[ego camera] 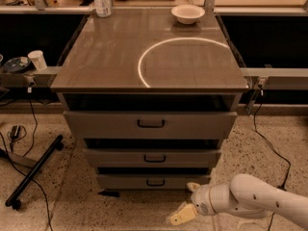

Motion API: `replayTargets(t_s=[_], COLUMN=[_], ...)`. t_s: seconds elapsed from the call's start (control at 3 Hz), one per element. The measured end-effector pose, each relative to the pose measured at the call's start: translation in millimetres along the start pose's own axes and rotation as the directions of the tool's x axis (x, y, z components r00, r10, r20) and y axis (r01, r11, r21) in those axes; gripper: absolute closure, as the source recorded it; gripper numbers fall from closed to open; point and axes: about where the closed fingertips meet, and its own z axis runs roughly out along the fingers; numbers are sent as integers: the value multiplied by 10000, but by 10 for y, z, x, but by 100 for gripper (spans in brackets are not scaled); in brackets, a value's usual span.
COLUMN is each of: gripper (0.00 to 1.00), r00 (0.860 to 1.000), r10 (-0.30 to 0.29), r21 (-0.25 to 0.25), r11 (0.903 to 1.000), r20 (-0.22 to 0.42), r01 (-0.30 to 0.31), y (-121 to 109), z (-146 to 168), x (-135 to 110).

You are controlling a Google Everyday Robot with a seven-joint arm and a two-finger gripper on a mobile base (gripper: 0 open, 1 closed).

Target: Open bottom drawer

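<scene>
The bottom drawer [125, 181] is the lowest of three fronts, at 6 o'clock below the cabinet top [106, 57], with its small black handle [155, 182] at centre. We see the gripper [186, 202] at 5 o'clock from that handle, near the drawer's right corner, fingers spread wide and grasping nothing. A white bowl [187, 13] sits at 12 o'clock.

Arm: our single white arm [264, 203] comes in from the lower right corner and reaches leftward, lying low and close to level.
Wrist: our wrist [212, 205] is a rounded white section at the arm's left end, turned to the left.
Gripper: our gripper [186, 202] sits low in the view, right of centre, pointing left.
Fingers: our two fingers [178, 217] stand spread apart, the tan one angled down-left, the other up-left.
</scene>
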Motion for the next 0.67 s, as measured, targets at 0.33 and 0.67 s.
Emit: replayTargets(t_s=[0.33,0.67], gripper=[0,0], r00=[9987,9984], r10=[-377,160], r21=[86,553], r11=[9992,9984], r20=[-332,-545], r01=[380,-130], y=[-3,-120], z=[48,369], x=[35,472])
